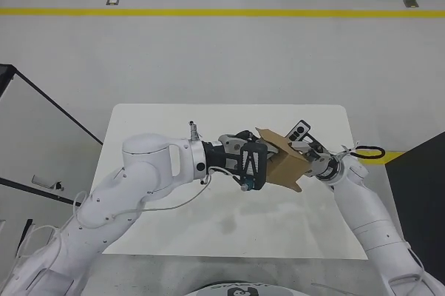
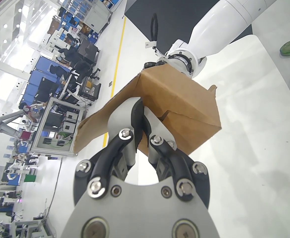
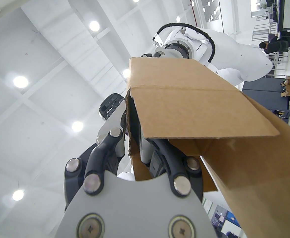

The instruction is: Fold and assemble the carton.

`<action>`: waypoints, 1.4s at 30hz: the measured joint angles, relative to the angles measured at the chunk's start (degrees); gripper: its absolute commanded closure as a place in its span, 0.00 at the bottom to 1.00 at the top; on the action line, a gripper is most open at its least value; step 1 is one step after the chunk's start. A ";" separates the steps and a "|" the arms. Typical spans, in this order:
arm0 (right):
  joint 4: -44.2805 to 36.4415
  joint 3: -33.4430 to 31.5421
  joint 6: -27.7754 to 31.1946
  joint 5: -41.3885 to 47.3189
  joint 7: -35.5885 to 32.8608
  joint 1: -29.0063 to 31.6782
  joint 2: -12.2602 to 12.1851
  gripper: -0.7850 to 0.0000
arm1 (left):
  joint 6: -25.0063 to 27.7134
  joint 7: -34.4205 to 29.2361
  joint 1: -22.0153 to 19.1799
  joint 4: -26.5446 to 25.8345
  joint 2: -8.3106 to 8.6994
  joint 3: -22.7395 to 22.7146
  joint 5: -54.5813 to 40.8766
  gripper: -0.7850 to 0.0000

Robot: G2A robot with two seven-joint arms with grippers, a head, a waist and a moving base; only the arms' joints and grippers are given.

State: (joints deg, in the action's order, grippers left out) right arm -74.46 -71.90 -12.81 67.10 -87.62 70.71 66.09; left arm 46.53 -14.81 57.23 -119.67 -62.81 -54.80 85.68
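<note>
Top view: the carton [image 1: 285, 164], partly erected, is held clear of the table [image 1: 171, 133], right of the frame's centre, between the two arms. The left gripper [image 1: 252, 166] meets it from the frame's left and the right gripper [image 1: 311, 159] from the frame's right.

Left wrist view: the left gripper [image 2: 141, 115] is closed nearly to contact, its pads holding nothing, its fingers resting against the carton [image 2: 182, 102]. A flap [image 2: 95, 125] stands open beside the fingers.

Right wrist view: the right gripper [image 3: 132, 127] is closed on a carton [image 3: 197, 110] wall, one finger on each side of the board.

Hazards, as judged from this pose:
- The only hold, the right gripper's, is a thin edge pinch. If the arms pull apart or twist out of step, the board may slip out or tear at a crease.
- Too hard a squeeze could crush the corrugated wall.
- The open flap could catch on a finger during folding and bend the wrong way.
- If the right grip lets go, the carton would fall.
</note>
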 measured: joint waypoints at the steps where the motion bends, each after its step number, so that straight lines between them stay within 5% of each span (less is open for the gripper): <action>1: 0.04 -0.07 0.05 0.03 0.04 -0.01 0.00 1.00 | 0.00 -0.03 -0.02 0.04 0.00 -0.14 -0.10 1.00; 42: 0.86 -0.35 0.13 0.21 -0.22 -0.15 -0.03 1.00 | -0.13 -0.64 0.06 0.17 -0.20 -0.71 -0.63 1.00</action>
State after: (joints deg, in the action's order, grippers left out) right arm -73.60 -72.25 -12.68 67.31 -87.84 70.56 66.06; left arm 46.40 -15.46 57.29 -119.50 -63.00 -55.51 85.05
